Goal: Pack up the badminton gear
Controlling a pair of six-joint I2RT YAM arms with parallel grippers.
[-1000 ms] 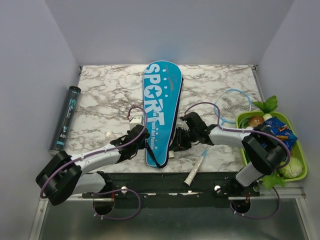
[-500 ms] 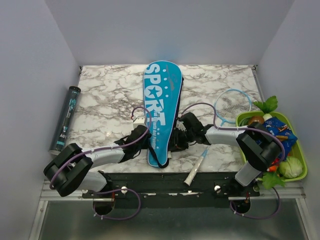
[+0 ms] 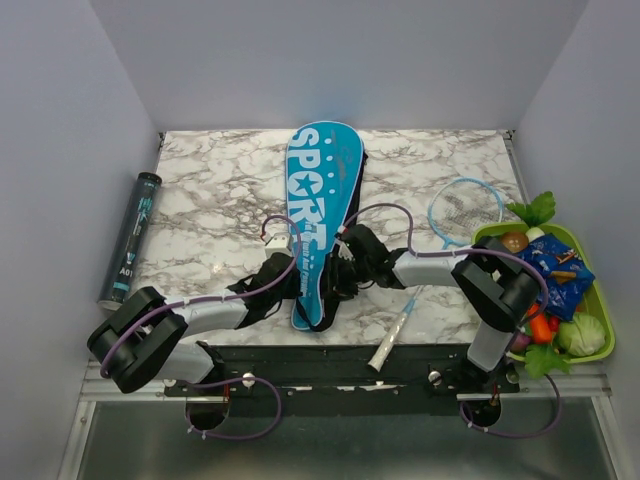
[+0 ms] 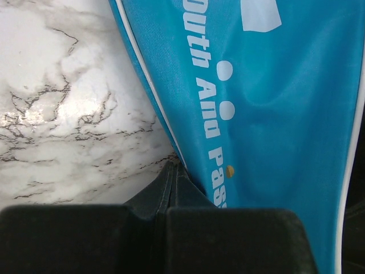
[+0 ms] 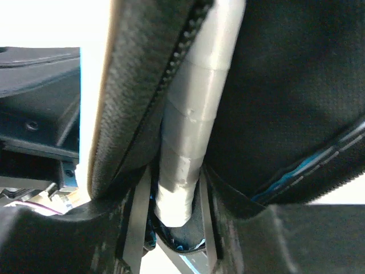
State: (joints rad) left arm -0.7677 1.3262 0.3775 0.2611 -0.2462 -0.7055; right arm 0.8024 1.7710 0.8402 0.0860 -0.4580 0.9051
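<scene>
The cyan "SPORT" bag [image 3: 318, 210] lies lengthwise mid-table, narrow end towards me. My left gripper [image 3: 291, 284] is shut on the bag's black left edge near that end; the left wrist view shows the jaws [image 4: 171, 191] pinching the black seam beside the cyan fabric [image 4: 268, 114]. My right gripper [image 3: 341, 277] is at the bag's right edge, partly open around the white handle [image 5: 191, 131] of one racket inside the open zipper edge [image 5: 145, 91]; that racket's head is hidden. The second light-blue racket [image 3: 462, 208] lies loose on the table, with its handle [image 3: 386, 350] near the front edge.
A black shuttlecock tube [image 3: 130, 238] lies along the left edge of the table. A green tray [image 3: 597, 296] of toy vegetables and a blue packet sits at the right edge. Grey walls close in the table on three sides.
My right gripper has moved left into the bag's side. My left arm has shifted slightly right, and the bag's narrow end has barely moved. The loose racket has stayed put.
</scene>
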